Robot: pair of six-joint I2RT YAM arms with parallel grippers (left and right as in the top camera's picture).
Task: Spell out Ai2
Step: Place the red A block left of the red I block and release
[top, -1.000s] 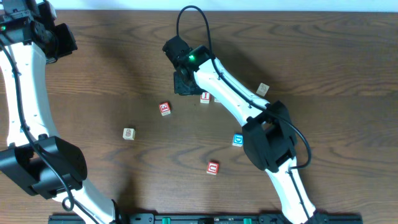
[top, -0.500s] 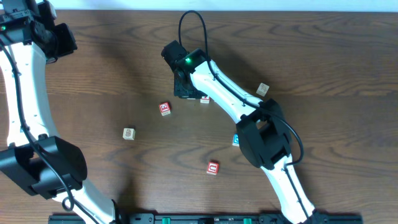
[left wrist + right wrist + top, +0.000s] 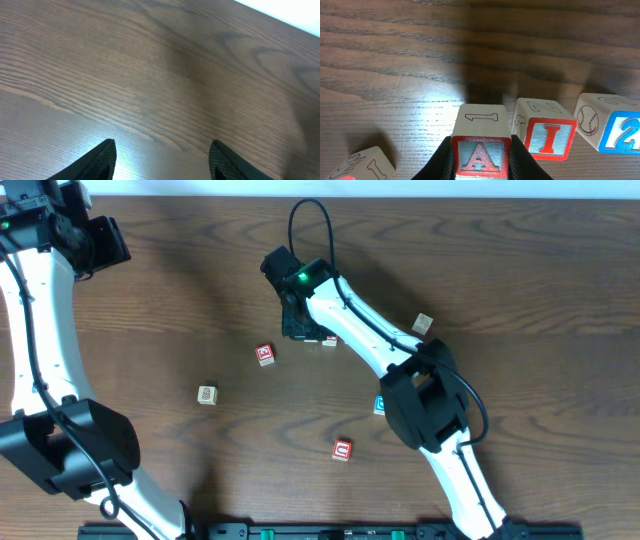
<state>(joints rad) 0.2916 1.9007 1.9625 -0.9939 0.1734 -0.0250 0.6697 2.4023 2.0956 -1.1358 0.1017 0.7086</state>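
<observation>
My right gripper (image 3: 481, 150) is shut on a wooden block with a red letter A (image 3: 481, 156), held just above the table. Immediately to its right stands the red letter I block (image 3: 547, 136), and beyond that a block with a blue 2 (image 3: 616, 131). From overhead, the right gripper (image 3: 298, 326) is at the table's upper middle, with the I block (image 3: 329, 340) peeking out beside the arm. The left gripper (image 3: 105, 242) hovers at the far upper left. Its fingers (image 3: 102, 160) stand apart over bare wood.
Loose blocks lie scattered: a red one (image 3: 264, 354), a tan one (image 3: 206, 394), a red one (image 3: 342, 450), a blue one (image 3: 380, 405) half under the right arm, and a tan one (image 3: 423, 324). Another block (image 3: 362, 166) sits left of the A block.
The left gripper's jaws have opened. The right arm shifted slightly with the A block beside the I block, then stayed still.
</observation>
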